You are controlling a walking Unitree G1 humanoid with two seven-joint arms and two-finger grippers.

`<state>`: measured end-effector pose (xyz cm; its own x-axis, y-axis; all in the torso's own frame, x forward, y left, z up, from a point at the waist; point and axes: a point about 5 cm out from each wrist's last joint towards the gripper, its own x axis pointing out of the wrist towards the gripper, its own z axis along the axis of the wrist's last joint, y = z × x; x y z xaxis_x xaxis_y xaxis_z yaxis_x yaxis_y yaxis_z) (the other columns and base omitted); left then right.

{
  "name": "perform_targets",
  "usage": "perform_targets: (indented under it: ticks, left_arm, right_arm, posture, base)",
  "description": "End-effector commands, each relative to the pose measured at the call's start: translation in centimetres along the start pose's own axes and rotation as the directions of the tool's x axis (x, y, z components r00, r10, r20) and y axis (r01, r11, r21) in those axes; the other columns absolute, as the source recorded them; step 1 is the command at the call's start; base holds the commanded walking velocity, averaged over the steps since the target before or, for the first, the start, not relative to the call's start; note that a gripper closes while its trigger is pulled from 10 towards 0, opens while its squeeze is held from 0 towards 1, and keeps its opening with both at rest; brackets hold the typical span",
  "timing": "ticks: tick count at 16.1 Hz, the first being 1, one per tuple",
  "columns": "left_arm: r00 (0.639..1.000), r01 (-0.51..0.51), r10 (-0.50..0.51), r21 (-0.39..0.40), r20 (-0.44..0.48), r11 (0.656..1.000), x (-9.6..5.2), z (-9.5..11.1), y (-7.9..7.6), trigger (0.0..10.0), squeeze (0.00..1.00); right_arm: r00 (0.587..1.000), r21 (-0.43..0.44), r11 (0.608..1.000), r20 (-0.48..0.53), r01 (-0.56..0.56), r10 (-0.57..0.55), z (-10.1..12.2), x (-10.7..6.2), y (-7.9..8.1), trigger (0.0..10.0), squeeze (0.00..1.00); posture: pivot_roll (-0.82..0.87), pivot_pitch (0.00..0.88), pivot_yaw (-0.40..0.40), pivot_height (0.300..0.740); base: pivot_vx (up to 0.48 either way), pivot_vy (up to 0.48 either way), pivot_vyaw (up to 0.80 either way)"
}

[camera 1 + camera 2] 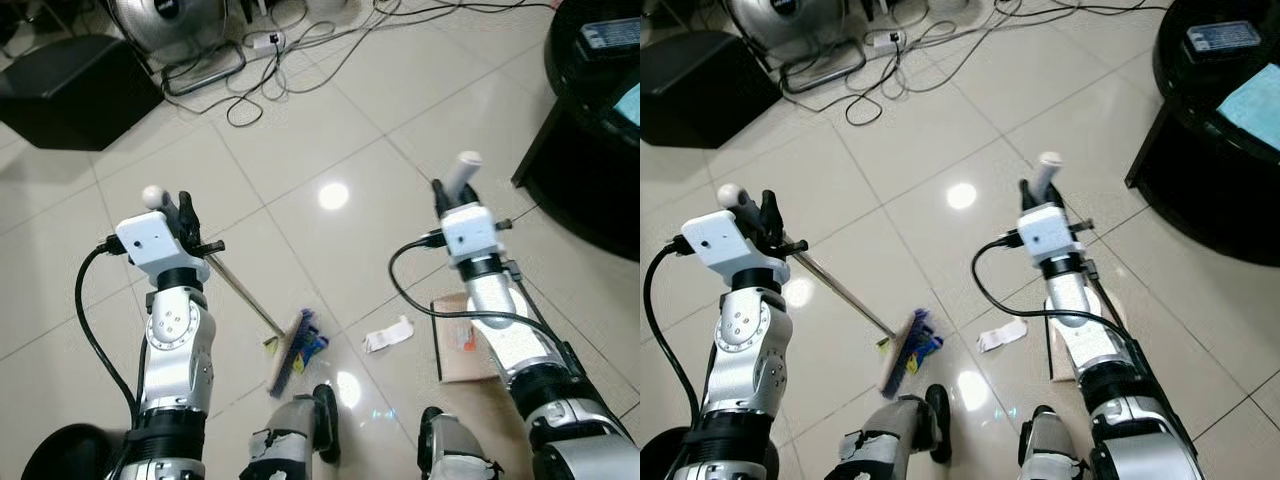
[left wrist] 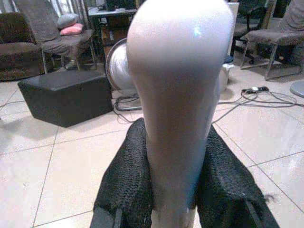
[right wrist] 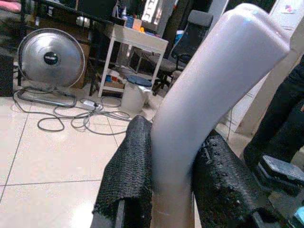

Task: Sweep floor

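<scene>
My left gripper [image 1: 172, 212] is shut on the white top end of a broom handle [image 2: 175, 95], its black pads [image 2: 124, 183] pressed to both sides. From there the thin metal rod [image 1: 240, 290] slants down to the broom head [image 1: 290, 355], whose blue bristles rest on the tiled floor just ahead of my feet. The right gripper [image 1: 452, 195] is shut on a bent white dustpan handle [image 3: 209, 90]. The brownish flat dustpan [image 1: 460, 350] lies on the floor under my right arm. A crumpled white scrap of paper [image 1: 388, 335] lies between the broom head and the dustpan.
At the back left stands a black ottoman [image 1: 70, 90], with a floor fan [image 1: 170, 20] beside it. Loose cables [image 1: 270, 80] and a power strip [image 1: 265, 40] trail across the tiles. A black round table [image 1: 590, 130] stands at the right. My feet [image 1: 320, 420] are at the bottom.
</scene>
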<state>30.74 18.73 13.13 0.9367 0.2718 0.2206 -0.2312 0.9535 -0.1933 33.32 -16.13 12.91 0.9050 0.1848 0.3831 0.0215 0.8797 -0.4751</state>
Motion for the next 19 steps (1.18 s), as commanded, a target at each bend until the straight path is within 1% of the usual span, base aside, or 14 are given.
perform_targets:
  ticks: [1, 3, 5, 6, 9, 10, 13, 15, 17, 19]
  left_arm:
    - [1.000, -0.012, 0.012, -0.004, 0.024, 1.000, 0.1, 0.2, 0.1, 10.0, 0.00]
    - [1.000, -0.005, 0.005, -0.013, 0.014, 1.000, 0.3, -0.1, -0.3, 10.0, 0.00]
    - [1.000, 0.008, -0.008, -0.018, 0.007, 1.000, 0.3, -0.4, -0.7, 10.0, 0.00]
    - [1.000, 0.011, -0.011, -0.026, 0.001, 1.000, 0.4, -0.6, -1.1, 10.0, 0.00]
    - [1.000, 0.019, -0.019, -0.046, -0.008, 0.999, 0.6, -0.8, -1.7, 10.0, 0.00]
    - [0.999, 0.024, -0.025, -0.049, -0.019, 0.999, 0.5, -1.2, -2.0, 10.0, 0.00]
    - [0.999, 0.029, -0.032, -0.065, -0.043, 0.997, 0.6, -1.7, -2.9, 10.0, 0.00]
    - [0.998, 0.021, -0.025, -0.091, -0.053, 0.996, 0.4, -1.8, -3.5, 10.0, 0.00]
    - [0.998, -0.003, -0.005, -0.120, -0.063, 0.993, 0.2, -1.8, -3.8, 10.0, 0.00]
    - [0.997, -0.047, 0.035, -0.178, -0.072, 0.983, 0.0, -1.7, -4.2, 10.0, 0.00]
  right_arm:
    - [1.000, 0.013, 1.000, 0.012, -0.021, 0.020, 0.1, -0.1, 1.1, 10.0, 0.00]
    - [0.999, 0.054, 0.998, 0.042, -0.022, 0.020, 0.7, 0.0, 2.3, 10.0, 0.00]
    - [0.996, 0.070, 0.996, 0.071, -0.050, 0.045, 1.3, -0.1, 3.6, 10.0, 0.00]
    - [0.994, 0.090, 0.993, 0.086, -0.078, 0.070, 1.6, -0.6, 4.9, 10.0, 0.00]
    - [0.989, 0.134, 0.986, 0.120, -0.100, 0.084, 2.5, -0.8, 6.4, 10.0, 0.00]
    - [0.986, 0.150, 0.981, 0.132, -0.121, 0.102, 2.9, -0.9, 7.2, 10.0, 0.00]
    - [0.980, 0.170, 0.972, 0.146, -0.162, 0.138, 3.6, -1.1, 8.8, 10.0, 0.00]
    - [0.983, 0.186, 0.972, 0.137, -0.144, 0.120, 3.7, -1.0, 9.0, 10.0, 0.00]
    - [0.987, 0.191, 0.973, 0.125, -0.127, 0.104, 3.6, -0.8, 8.9, 10.0, 0.00]
    - [0.993, 0.197, 0.976, 0.098, -0.089, 0.070, 3.3, -0.6, 8.3, 10.0, 0.00]
  posture:
    - [0.25, 0.334, 0.211, 0.740]
    - [0.23, 0.342, 0.216, 0.740]
    - [0.22, 0.341, 0.218, 0.740]
    - [0.22, 0.343, 0.220, 0.740]
    - [0.21, 0.342, 0.219, 0.740]
    - [0.20, 0.333, 0.218, 0.740]
    - [0.20, 0.331, 0.214, 0.740]
    - [0.20, 0.329, 0.214, 0.740]
    - [0.20, 0.326, 0.213, 0.740]
    - [0.19, 0.328, 0.213, 0.740]
  base:
    - [0.000, 0.000, 0.00]
    - [0.000, 0.000, 0.00]
    - [0.000, 0.000, 0.00]
    - [0.000, 0.000, 0.00]
    - [0.000, 0.000, 0.00]
    - [0.000, 0.000, 0.00]
    - [0.000, 0.000, 0.00]
    - [0.000, 0.000, 0.00]
    - [0.000, 0.000, 0.00]
    - [0.000, 0.000, 0.00]
